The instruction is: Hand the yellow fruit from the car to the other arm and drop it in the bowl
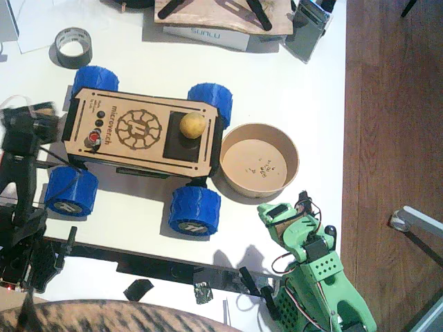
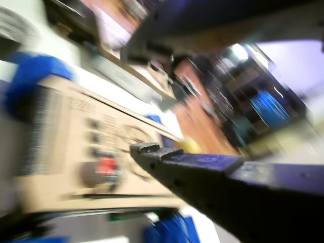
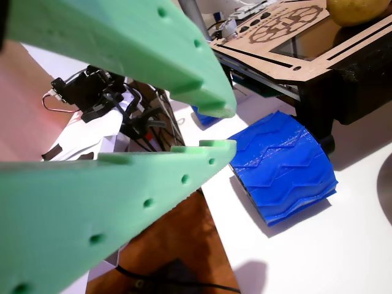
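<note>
The yellow fruit (image 1: 193, 124) sits on the black panel of the car (image 1: 131, 131), near its right end. The bowl (image 1: 228, 181) stands just right of the car, with only crumbs inside. My left gripper (image 1: 31, 119), black and blurred, hovers off the car's left end. In a wrist view this gripper (image 2: 139, 98) is open, facing along the deck toward the fruit (image 2: 190, 146). My right gripper (image 1: 271, 214), green, rests below the bowl. In a wrist view this gripper (image 3: 223, 127) has a narrow gap and holds nothing, level with a blue wheel (image 3: 285, 165); the fruit (image 3: 358, 9) is high up.
A grey tape roll (image 1: 72, 47) lies behind the car at the left. Boxes and clutter (image 1: 208, 31) line the back. The table's right edge (image 1: 344, 138) drops to a wood floor. Striped fabric (image 1: 104, 315) shows at the bottom.
</note>
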`<state>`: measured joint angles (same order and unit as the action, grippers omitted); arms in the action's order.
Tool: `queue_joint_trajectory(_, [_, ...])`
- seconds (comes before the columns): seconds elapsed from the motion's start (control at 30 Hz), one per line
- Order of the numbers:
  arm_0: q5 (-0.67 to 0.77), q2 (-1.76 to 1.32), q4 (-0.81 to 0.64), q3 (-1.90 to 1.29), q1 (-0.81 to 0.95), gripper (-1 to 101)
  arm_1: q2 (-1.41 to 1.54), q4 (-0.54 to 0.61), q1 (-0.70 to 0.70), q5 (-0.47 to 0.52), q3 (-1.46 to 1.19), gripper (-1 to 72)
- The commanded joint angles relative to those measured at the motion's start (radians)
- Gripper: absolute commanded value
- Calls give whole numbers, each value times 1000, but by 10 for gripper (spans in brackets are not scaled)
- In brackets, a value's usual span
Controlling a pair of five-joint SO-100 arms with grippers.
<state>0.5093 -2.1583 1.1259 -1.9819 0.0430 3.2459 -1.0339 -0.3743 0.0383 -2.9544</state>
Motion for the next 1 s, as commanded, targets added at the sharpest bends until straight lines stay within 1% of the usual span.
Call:
queue_joint_trajectory(0.0, [14,29,-94,49,120,249,3,-6,6,-6,46,0])
queue_joint_trajectory(0.13, [20,87,-187,58,230,277,3,-8,5,-6,46,0])
queue_joint_trajectory(0.2, [55,123,-230,60,262,284,3,-8,5,-6,46,0])
queue_joint_trajectory(0.37, [204,233,-293,60,282,278,3,-9,-2,-8,46,0])
queue_joint_trajectory(0.47, [218,279,-356,60,316,282,3,-9,-5,-8,46,0])
queue_joint_trajectory(0.63, [229,359,-517,61,387,305,3,-9,-5,-8,46,0])
queue_joint_trajectory(0.8, [336,451,-617,63,403,306,3,-11,-8,-8,46,0])
queue_joint_trajectory(0.97, [345,552,-638,163,448,308,3,-11,-11,-9,46,0])
